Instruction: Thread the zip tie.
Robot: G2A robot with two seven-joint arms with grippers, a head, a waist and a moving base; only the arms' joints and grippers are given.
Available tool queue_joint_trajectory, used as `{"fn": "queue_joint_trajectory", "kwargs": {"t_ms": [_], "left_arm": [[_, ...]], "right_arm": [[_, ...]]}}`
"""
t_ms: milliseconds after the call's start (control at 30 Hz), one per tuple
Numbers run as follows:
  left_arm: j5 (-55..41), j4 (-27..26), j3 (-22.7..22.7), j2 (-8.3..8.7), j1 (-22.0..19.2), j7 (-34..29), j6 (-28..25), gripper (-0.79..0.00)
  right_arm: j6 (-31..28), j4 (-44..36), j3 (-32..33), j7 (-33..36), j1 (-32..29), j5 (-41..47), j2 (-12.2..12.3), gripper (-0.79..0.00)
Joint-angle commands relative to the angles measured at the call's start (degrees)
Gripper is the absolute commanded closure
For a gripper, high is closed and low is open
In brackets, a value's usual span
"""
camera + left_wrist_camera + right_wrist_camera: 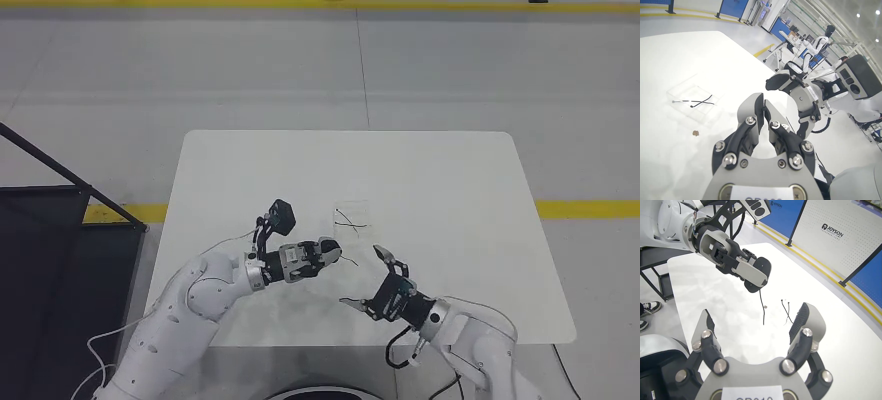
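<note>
My left pincer is clenched on one end of a thin black zip tie, above the near middle of the white table. The strap sticks out of the closed fingertips and hangs free, touching nothing else. Seen from above, its long axis runs from the left pincer out to the right and slightly nearer.

My right pincer hovers just right of and nearer than the left one, its fingers spread wide and holding nothing. From its own wrist, the strap hangs down between the two spread fingers and farther off, its loose tip apart from both. The right pincer is therefore the nearer one to that free tip. I judge it would have to close across the strap, not along it. I cannot tell which end carries the locking head.

Farther out on the table, beyond both pincers, a clear tray holds two spare ties lying crossed over each other.
</note>
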Motion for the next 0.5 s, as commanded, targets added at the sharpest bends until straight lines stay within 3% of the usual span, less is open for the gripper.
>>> {"fn": "queue_joint_trajectory", "kwargs": {"t_ms": [0,100,200,300,467], "left_arm": [[-0.1,0.0,0.0,-0.01,0.0,0.0,0.0,0.000],[-0.3,-0.4,0.2,-0.02,0.4,0.5,0.3,0.000],[-0.6,-0.7,-0.1,0.23,0.4,-0.4,-1.8,0.000],[1.6,-1.4,-0.7,0.53,0.5,-0.6,-3.2,0.000],[6.5,-3.4,-0.8,0.76,1.6,0.6,-3.2,0.000]], "right_arm": [[0.0,0.0,0.0,0.0,0.0,0.0,0.0,-0.785],[0.3,0.2,-0.1,-0.3,0.0,0.6,0.0,-0.785],[-3.7,2.6,0.5,0.1,0.6,5.0,0.2,-0.785],[-9.8,6.1,1.8,7.3,3.0,12.2,0.6,-0.785],[-9.7,6.3,2.0,8.3,3.3,12.8,0.6,-0.785]]}}
